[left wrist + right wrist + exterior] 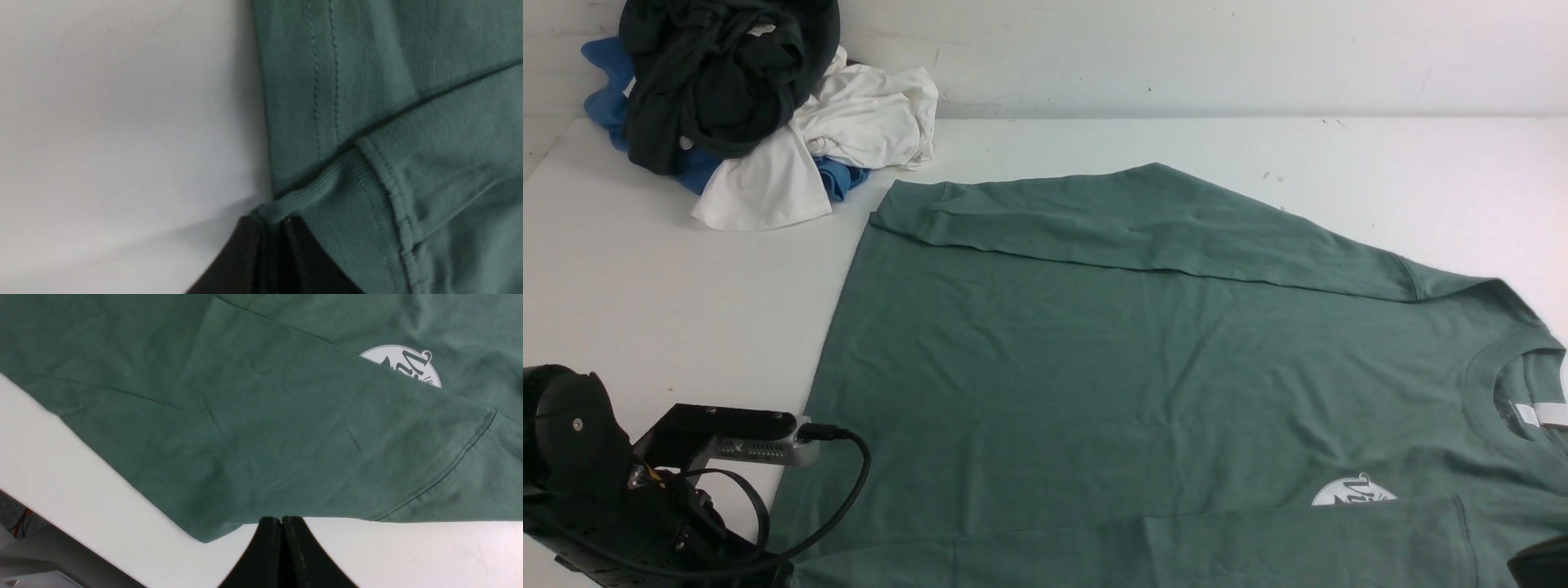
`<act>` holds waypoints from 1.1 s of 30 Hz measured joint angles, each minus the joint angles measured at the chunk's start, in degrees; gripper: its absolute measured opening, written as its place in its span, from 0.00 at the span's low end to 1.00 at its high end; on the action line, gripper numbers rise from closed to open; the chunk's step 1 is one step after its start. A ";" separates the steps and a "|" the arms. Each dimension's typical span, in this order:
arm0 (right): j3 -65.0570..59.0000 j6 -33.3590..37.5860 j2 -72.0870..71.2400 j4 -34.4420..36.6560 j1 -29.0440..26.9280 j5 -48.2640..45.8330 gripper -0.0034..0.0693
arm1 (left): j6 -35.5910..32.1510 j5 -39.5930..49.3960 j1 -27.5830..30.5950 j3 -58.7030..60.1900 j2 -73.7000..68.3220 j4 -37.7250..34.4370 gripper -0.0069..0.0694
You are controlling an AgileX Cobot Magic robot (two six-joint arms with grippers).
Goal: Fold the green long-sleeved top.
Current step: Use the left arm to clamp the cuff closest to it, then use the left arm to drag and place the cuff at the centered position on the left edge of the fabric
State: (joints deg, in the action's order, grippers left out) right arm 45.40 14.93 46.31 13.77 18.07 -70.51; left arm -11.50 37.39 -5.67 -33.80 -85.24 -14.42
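Note:
The green long-sleeved top [1143, 359] lies flat on the white table, neck [1494, 367] to the right with its white label [1539, 415]. The far sleeve [1143, 220] is folded across the body. The near sleeve [1258, 547] lies along the front edge and partly covers the round white logo [1352, 492]. In the left wrist view my left gripper [274, 222] is shut on the ribbed cuff [339, 204] of the near sleeve. In the right wrist view my right gripper [282, 520] is shut, its tips well above the table, with nothing visibly between them.
A pile of a dark garment [719, 73], a white one [849, 131] and a blue one [605, 98] sits at the table's far left corner. The left arm [645, 490] is at the front left. The table's front edge [61, 522] runs close to the right gripper.

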 joint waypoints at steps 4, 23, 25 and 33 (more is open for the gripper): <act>0.00 0.02 0.00 0.00 0.00 0.05 0.03 | -0.05 1.72 0.00 -0.57 0.27 0.55 0.12; 0.00 -4.48 7.20 -6.90 0.00 6.34 0.03 | -0.71 17.85 0.00 -25.58 6.81 1.56 0.12; 0.00 -6.76 9.30 -9.02 0.00 7.61 0.03 | -0.91 19.43 0.00 -29.97 5.04 1.56 0.12; 0.00 -16.55 18.84 -18.18 -0.29 15.12 0.03 | -2.63 24.19 -2.41 -47.53 -3.94 2.24 0.12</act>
State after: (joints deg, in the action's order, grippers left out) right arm 45.40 -1.62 65.15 -4.41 17.78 -55.39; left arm -14.13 61.58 -8.07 -81.33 -89.18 -12.19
